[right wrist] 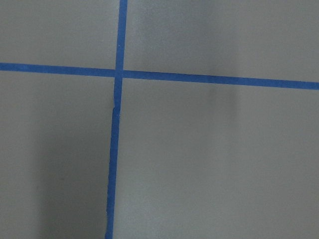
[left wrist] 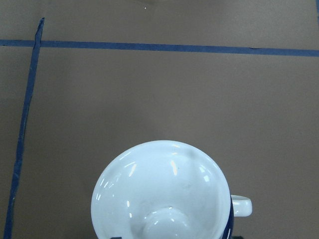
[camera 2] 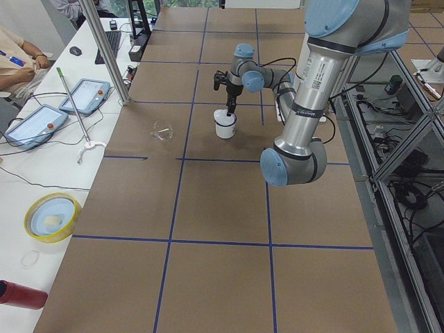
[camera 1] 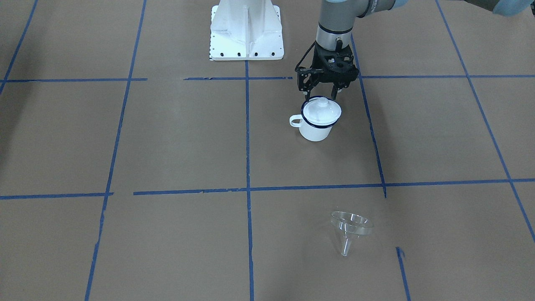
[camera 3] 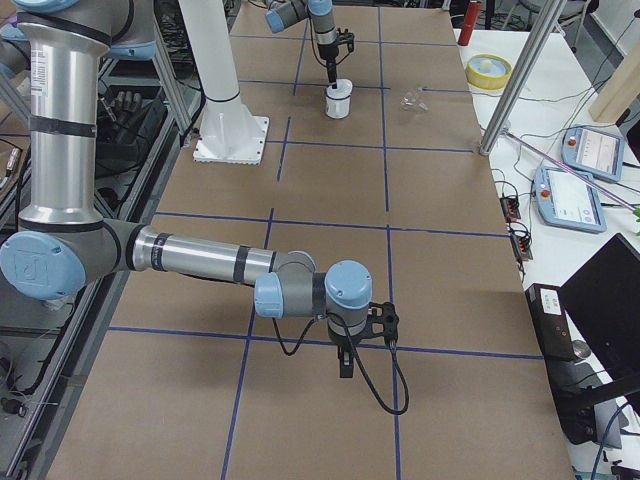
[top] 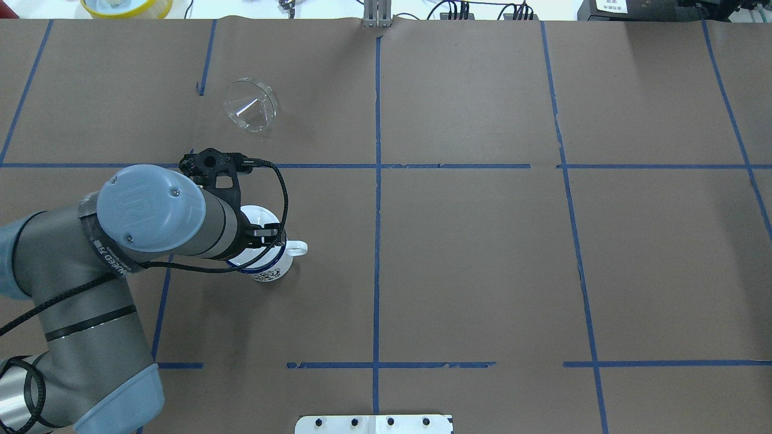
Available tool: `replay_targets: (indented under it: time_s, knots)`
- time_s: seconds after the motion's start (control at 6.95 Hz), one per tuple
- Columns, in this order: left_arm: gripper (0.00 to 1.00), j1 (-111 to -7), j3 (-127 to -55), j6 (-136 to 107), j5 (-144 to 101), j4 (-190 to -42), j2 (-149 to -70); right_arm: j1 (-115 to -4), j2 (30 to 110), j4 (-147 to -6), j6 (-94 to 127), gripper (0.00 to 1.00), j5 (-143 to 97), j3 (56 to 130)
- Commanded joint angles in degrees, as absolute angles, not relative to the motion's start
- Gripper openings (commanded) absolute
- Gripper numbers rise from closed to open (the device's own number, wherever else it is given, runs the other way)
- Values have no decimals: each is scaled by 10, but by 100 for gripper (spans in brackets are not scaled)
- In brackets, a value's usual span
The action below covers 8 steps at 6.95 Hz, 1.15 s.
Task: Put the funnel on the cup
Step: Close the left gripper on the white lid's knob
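Funnel (camera 1: 350, 226) of clear plastic lies tipped on its side on the brown paper-covered table (camera 1: 167, 138), wide mouth angled upward and thin spout pointing toward the operators' edge; it sits alone in the grid square beyond the blue tape line (camera 1: 317, 187), well apart from the cup (camera 1: 314, 131) and untouched by either arm; the cup stands upright in the square nearer the robot's base (camera 1: 246, 31), white with a dark blue rim, its small loop handle turned toward the robot's right; a white domed lid (camera 1: 322, 112) with a knob sits on the cup's mouth and covers it fully; the left gripper (camera 1: 321, 95) hangs straight down over the lid, its two black fingers spread apart with one on either side of the knob, pinching nothing; whether the fingertips touch the lid cannot be told from these views; the left wrist view looks down on the lid's glossy dome, with the knob at the bottom edge and the handle poking out to one side; the right gripper (camera 3: 345, 368) is far down the table on the robot's right, pointing down well above the paper near a blue tape line, and shows only in the side view, so whether its fingers are spread or pressed together cannot be told; the right wrist view holds only brown paper and a crossing of tape.
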State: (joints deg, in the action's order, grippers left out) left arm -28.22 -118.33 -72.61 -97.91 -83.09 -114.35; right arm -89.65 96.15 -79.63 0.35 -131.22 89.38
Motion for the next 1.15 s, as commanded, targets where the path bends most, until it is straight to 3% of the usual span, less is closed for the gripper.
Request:
replay_targets:
  time_s: [0.0,0.43,0.86,1.01]
  knots:
    - [76,-283,-1183,-718,-979,-831,-1141,-896,962,-796,4,100,-1312,894]
    - [75,-283,-1182,-715,-979,-831,-1140,-896,962,-796,4,100,-1312,894]
    - [58,-283,-1181,-715,-979,-831,-1139,-896,962,-796,4,100,-1312,894]
    - [58,-283,-1181,-715,-978,-831,-1140,-896,962,-796,4,100,-1312,894]
